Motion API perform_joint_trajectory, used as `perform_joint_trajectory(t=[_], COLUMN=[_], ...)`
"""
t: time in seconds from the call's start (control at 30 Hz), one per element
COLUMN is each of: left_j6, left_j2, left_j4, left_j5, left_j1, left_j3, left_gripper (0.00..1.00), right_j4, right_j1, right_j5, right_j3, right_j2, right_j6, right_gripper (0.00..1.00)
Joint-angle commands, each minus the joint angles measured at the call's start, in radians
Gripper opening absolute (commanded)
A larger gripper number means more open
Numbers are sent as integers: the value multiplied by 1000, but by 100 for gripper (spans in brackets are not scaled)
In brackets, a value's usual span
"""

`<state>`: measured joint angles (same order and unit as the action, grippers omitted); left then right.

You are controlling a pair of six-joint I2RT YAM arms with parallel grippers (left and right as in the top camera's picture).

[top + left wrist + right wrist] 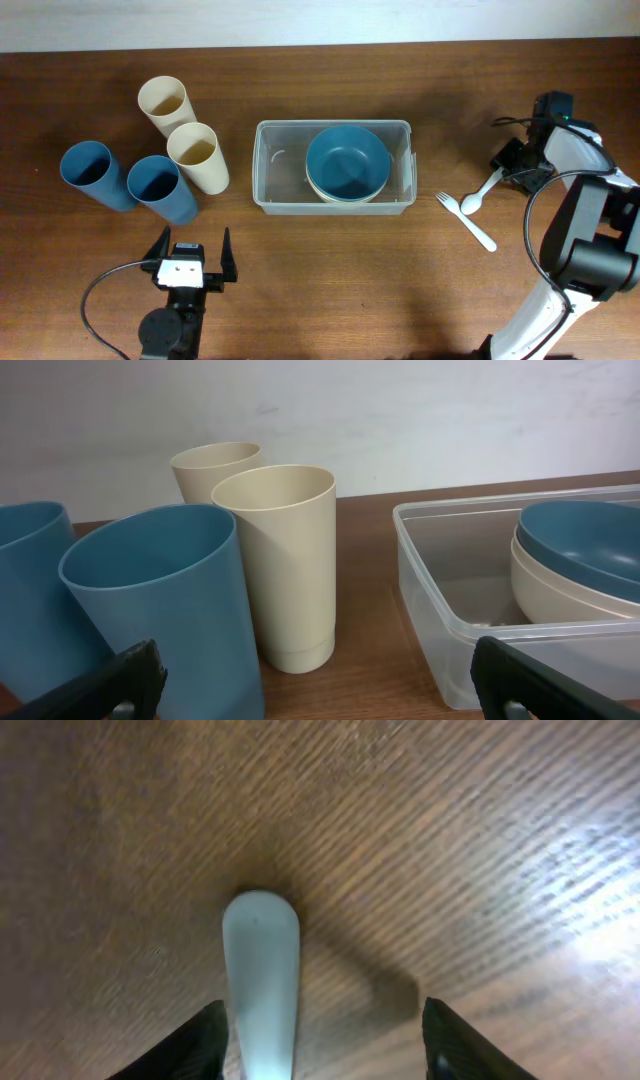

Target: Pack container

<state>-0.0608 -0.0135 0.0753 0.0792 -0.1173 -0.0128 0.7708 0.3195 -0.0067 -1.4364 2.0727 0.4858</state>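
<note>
Two bowls sit packed in the clear plastic container [283, 170] at the middle of the table [330, 290]: a blue bowl [347, 160] nested in a cream bowl [340, 198], pushed towards the container's right end, with bare floor left at the other end. By my reading that is only the first part of the packing. Four cups stand upright outside it to the left, two cream cups [197, 155] and two blue cups [158, 187], close together in a cluster. A white plastic spoon [478, 195] and a white plastic fork [468, 222] lie on the wood to the right, crossing or touching near their heads.

The left gripper [195, 240] is raised at the near edge with its fingers spread wide and nothing between them, facing the cups. The right gripper [503, 165] is down at the spoon's handle end; its wrist view shows the fingers parted with the handle tip lying between them, nearer one finger, not yet pinched. The spoon looks the next item to go in, with fork and cups to follow
</note>
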Motion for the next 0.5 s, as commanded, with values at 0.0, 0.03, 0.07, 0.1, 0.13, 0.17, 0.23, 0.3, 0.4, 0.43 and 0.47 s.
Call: perform_joint_trajectory(t=[0.0,0.03,0.07,0.1,0.13,0.17,0.23,0.3,0.4,0.43,0.47], left_j6=[-12,-12,-12,-12,-12,-12,-12,-12,-12,-12,-12], left_j2=[8,8,8,8,8,8,8,8,8,8,8], left_j4=[1,1,1,1,1,1,1,1,1,1,1], left_j5=[4,4,4,4,4,4,4,4,4,4,4], left_j1=[4,4,4,4,4,4,4,4,4,4,4], left_j3=[4,4,4,4,4,4,4,4,4,4,4], left_gripper=[100,99,99,99,100,100,99,99,99,100,99], right_j4=[-14,-20,-26,-31,-36,-40,-50,-54,-53,-51,-50], right_j1=[1,1,0,0,0,0,0,-2,-8,-11,-15], right_j5=[18,15,15,12,11,8,-6,-15,-19,-19,-19], right_j3=[-18,-18,-18,-18,-18,-18,-18,-18,-18,-17,-17], right_j2=[37,46,55,62,71,78,93,104,113,113,113], right_j6=[-11,-16,-17,-21,-23,-23,-23,-23,-23,-23,-23], right_gripper=[54,54,54,54,53,52,48,41,31,27,23])
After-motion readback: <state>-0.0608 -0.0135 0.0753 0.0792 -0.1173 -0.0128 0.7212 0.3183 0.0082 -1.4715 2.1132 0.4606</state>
